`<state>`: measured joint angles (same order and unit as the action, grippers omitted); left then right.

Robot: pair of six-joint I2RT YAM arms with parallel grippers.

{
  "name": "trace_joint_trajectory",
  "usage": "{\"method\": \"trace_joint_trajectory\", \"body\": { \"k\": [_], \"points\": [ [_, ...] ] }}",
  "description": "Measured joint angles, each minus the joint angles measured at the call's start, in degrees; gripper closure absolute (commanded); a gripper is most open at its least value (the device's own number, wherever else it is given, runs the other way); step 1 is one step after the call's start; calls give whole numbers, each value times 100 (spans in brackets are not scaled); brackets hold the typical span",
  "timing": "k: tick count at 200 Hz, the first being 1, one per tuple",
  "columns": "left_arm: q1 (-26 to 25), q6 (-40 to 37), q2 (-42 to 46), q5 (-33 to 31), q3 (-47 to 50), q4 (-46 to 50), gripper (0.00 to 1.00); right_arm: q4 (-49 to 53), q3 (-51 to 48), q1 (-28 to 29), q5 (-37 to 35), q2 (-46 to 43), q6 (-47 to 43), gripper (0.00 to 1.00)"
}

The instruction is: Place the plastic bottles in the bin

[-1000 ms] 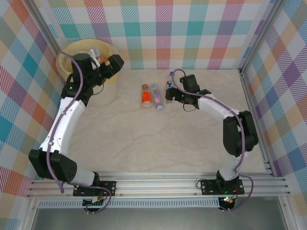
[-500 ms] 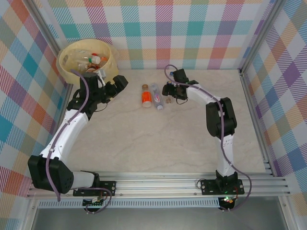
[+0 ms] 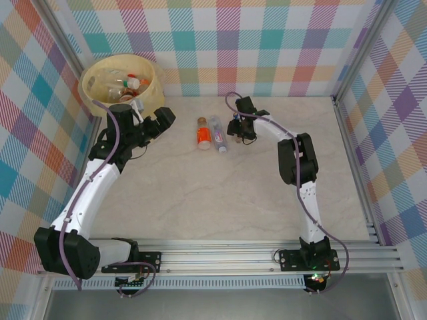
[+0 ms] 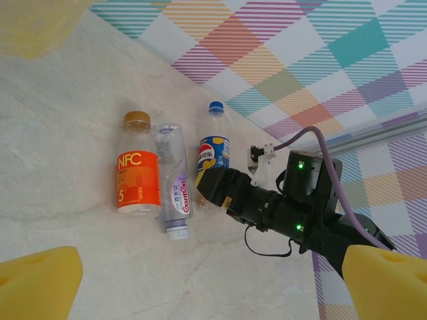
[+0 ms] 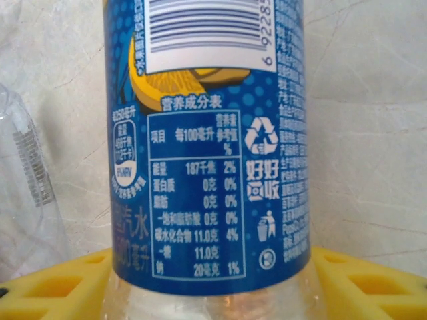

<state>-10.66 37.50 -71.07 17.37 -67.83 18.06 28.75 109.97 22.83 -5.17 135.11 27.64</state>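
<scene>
Three plastic bottles lie side by side on the table: an orange-label one (image 3: pixel 203 135) (image 4: pixel 138 167), a clear one with a purple label (image 3: pixel 217 133) (image 4: pixel 171 187) and a blue-label one (image 4: pixel 213 157) (image 5: pixel 207 147). My right gripper (image 3: pixel 235 131) (image 4: pixel 210 187) (image 5: pixel 210 287) has its yellow fingers (image 5: pixel 373 287) against both sides of the blue-label bottle's lower body. The left gripper (image 3: pixel 163 119) (image 4: pixel 213 293) hangs open and empty beside the bin (image 3: pixel 85 83), a little left of the bottles. The bin holds several bottles (image 3: pixel 127 83).
The checked back wall (image 3: pixel 267 47) runs just behind the bottles. A metal frame post (image 3: pixel 347 127) borders the table on the right. Bare marble tabletop (image 3: pixel 213 193) stretches toward the arm bases.
The right gripper has slid left onto the blue-label bottle and closed around it. The left arm has swung away from over the bin, down and to the right, staying open.
</scene>
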Motion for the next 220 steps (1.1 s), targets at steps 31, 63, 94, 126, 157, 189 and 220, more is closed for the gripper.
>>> {"method": "trace_joint_trajectory", "body": {
  "k": [31, 63, 94, 126, 157, 189, 220],
  "points": [
    [0, 0, -42, 87, 0, -13, 0, -435, -710, 0, -22, -402, -114, 46],
    [-24, 2, -184, 258, 2, -28, 0, -927, -1746, 0, 9, -1102, -315, 46],
    [-144, 0, -195, 284, 15, -39, 0, -1480, -2796, 0, 157, -2149, -485, 48],
    [-286, -2, -258, 363, 20, -214, 0, -2020, -3685, 0, 551, -3213, -603, 50],
    [-516, 2, -555, 470, 20, -398, 0, -2365, -4415, 2, 968, -4000, -601, 51],
    [-796, 24, -962, 673, 7, -647, 0, -2406, -4903, 55, 1447, -4631, -608, 51],
    [-1001, 107, -1390, 1067, -107, -1097, 0, -2450, -5263, 212, 1735, -5213, -605, 51]
  ]
}}
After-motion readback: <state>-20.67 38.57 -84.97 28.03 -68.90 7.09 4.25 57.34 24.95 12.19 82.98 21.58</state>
